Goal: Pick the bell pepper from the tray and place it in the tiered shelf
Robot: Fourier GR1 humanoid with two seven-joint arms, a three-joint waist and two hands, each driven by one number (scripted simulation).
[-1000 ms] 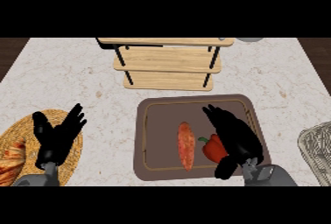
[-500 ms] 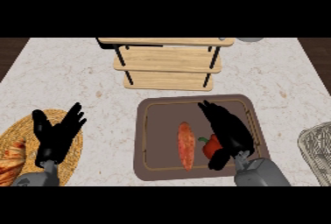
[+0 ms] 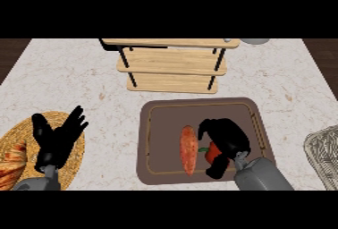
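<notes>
A red bell pepper (image 3: 212,154) lies on the brown tray (image 3: 158,134) at the lower middle, mostly hidden under my right hand (image 3: 226,139). That hand's fingers curl down over the pepper and its thumb reaches along the pepper's near side. A long orange-red vegetable (image 3: 188,149) lies just left of the pepper on the same tray. The wooden tiered shelf (image 3: 173,67) with black posts stands behind the tray. My left hand (image 3: 57,138) rests open, fingers up, at the lower left.
A woven basket (image 3: 16,147) with bread-like items sits under the left hand at the lower left. A wire rack (image 3: 325,154) shows at the right edge. A pale round object (image 3: 254,41) sits behind the shelf.
My right hand's fingers have gone from straight over the tray to curled down onto the bell pepper. The left hand has barely moved.
</notes>
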